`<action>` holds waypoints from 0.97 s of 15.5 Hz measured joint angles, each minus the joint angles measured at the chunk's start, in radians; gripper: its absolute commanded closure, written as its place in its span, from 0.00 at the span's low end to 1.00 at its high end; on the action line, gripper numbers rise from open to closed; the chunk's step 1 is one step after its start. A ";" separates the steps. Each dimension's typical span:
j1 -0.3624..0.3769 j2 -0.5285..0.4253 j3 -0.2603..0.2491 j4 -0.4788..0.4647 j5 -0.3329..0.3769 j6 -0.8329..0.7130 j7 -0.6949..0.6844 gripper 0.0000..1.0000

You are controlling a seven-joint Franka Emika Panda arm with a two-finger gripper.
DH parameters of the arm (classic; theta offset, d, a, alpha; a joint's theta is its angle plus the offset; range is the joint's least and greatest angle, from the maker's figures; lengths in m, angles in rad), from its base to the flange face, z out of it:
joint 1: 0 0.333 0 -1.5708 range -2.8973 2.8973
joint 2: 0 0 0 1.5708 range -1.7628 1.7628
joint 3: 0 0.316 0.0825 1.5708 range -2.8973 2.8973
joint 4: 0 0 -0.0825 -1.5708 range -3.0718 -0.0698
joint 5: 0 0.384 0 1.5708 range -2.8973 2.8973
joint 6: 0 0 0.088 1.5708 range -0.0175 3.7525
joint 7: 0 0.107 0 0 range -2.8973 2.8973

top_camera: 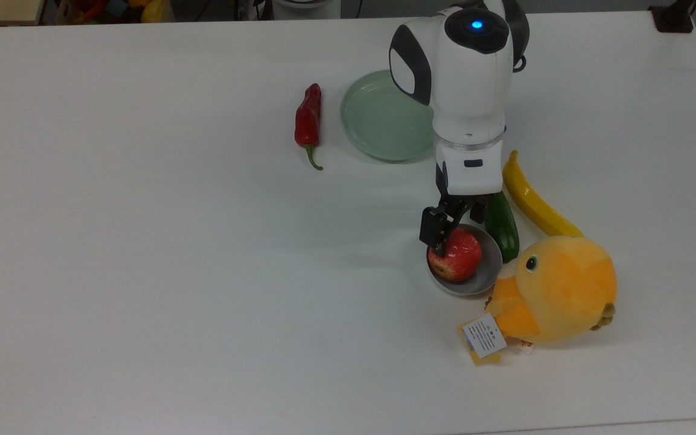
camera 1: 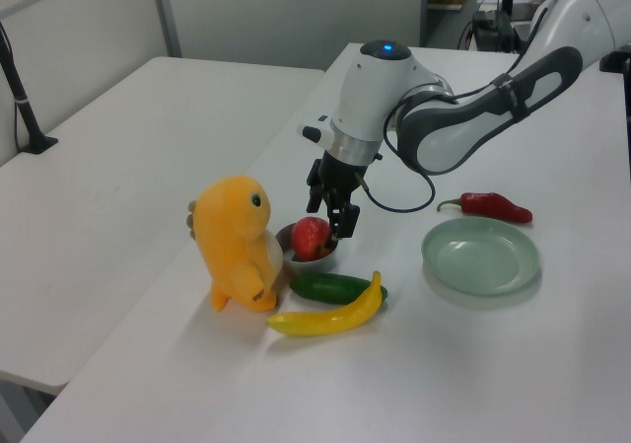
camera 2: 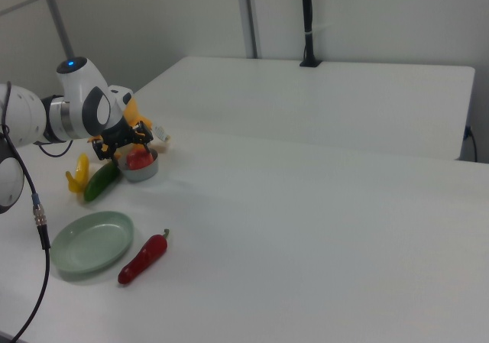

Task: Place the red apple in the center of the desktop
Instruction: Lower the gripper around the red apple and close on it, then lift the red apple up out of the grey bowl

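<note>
Directly beneath the gripper (top_camera: 452, 234), whose spread fingers straddle it without yet pinching, the red apple (top_camera: 458, 257) is seen seated in a small grey bowl (top_camera: 488, 269).

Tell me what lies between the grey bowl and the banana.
In the top view, a green cucumber lies between the grey bowl and the banana.
</note>
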 measured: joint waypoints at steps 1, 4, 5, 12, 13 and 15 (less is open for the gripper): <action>0.000 0.001 0.000 0.000 -0.012 0.000 0.000 0.00; 0.000 0.009 0.000 0.000 -0.045 0.000 0.000 0.00; 0.000 0.012 0.000 0.000 -0.049 0.006 -0.001 0.00; -0.007 0.040 0.000 0.020 -0.054 0.048 -0.006 0.10; -0.007 0.045 0.000 0.027 -0.054 0.048 -0.006 0.20; -0.007 0.052 0.000 0.033 -0.055 0.048 -0.016 0.64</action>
